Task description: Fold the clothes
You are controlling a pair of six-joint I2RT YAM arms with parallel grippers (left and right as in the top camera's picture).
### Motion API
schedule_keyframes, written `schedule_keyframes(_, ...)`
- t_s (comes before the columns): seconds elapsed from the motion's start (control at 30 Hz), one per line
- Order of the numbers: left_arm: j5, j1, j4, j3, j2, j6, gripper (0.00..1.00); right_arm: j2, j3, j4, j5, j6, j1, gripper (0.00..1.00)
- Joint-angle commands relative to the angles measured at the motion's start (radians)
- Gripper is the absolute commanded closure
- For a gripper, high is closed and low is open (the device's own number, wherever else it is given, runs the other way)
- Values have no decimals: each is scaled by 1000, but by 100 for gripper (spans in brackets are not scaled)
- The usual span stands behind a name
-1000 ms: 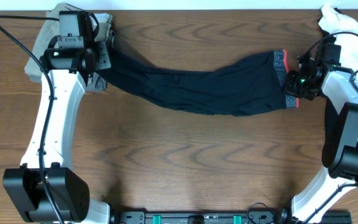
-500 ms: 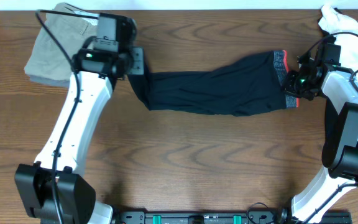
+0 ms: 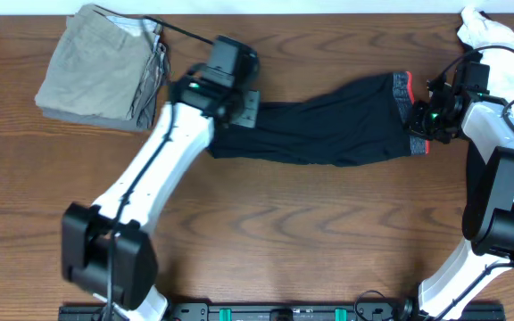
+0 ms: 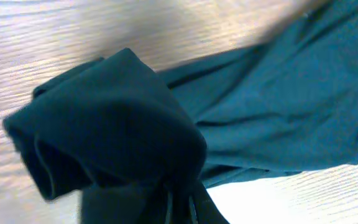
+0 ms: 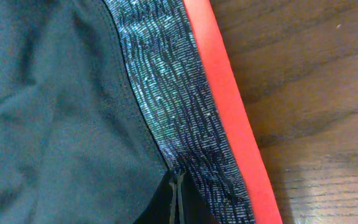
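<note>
at the far left we see folded khaki trousers [image 3: 96, 71] on the wooden tabletop [image 3: 284, 232]. just right of them, our left pincer [image 3: 246, 109] is clamped on the bunched leg end of the black leggings [image 3: 328, 134]. the leggings stretch rightward across the far half of the tabletop to their red-and-grey waistband [image 5: 185, 118], where our right pincer [image 3: 424, 116] is pinched tight on the fabric. a white t-shirt [image 3: 498, 40] lies in the far right corner.

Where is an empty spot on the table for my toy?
Free: the wide bare table between the leggings and the near edge; also the strip behind the leggings. Crowded: back corners, trousers left, T-shirt right.
</note>
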Motion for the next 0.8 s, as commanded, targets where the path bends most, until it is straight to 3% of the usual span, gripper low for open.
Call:
schedule_keyframes(0.0,10,-37,30,-10,46,0,94,7,11,-1,-11,-8,5,99)
schedule_keyframes(0.37,69,-132,177,-10,112,-29,94,7,11,-1,-11,-15,6,99)
schedule_keyframes(0.77,69,-177,230,-10,183,-29,94,7,11,-6,-11,-19,4,99)
